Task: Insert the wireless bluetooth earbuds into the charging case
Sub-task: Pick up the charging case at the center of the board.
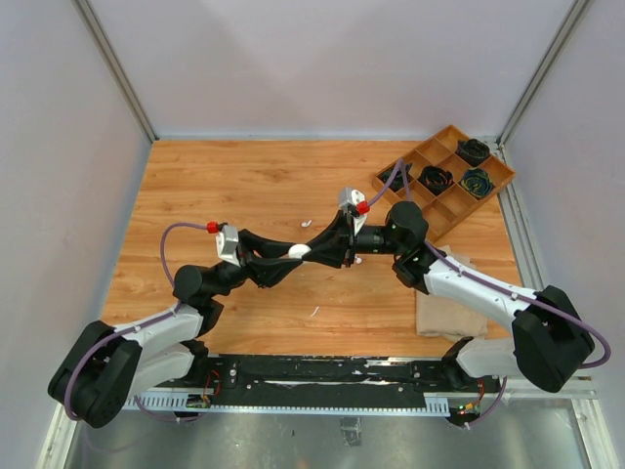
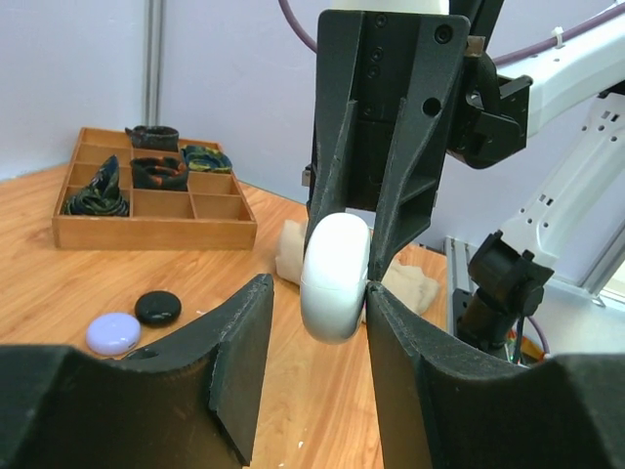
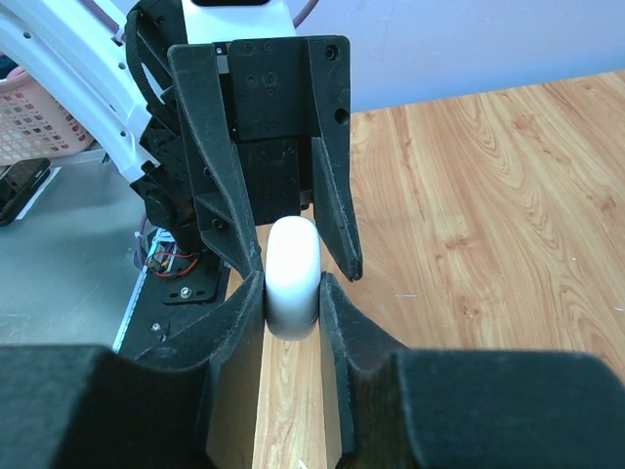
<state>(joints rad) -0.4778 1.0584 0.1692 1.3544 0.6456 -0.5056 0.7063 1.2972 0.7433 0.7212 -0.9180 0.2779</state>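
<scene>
A white rounded charging case [image 1: 299,251] hangs above the middle of the table between my two grippers, which face each other. My right gripper [image 3: 291,285] is shut on the case [image 3: 293,256], with both pads pressed on its sides. My left gripper [image 2: 317,289] is open around the same case [image 2: 335,278]; its right finger touches the case and a gap shows on the left side. No tiny earbuds show in any view. A lavender disc [image 2: 112,333] and a black disc [image 2: 158,308] lie on the table beyond the left finger.
A wooden divided tray [image 1: 444,181] with dark bundles in some cells stands at the back right; it also shows in the left wrist view [image 2: 156,233]. A beige cloth [image 1: 444,313] lies at the front right. Small white slivers [image 1: 306,222] lie on the wood.
</scene>
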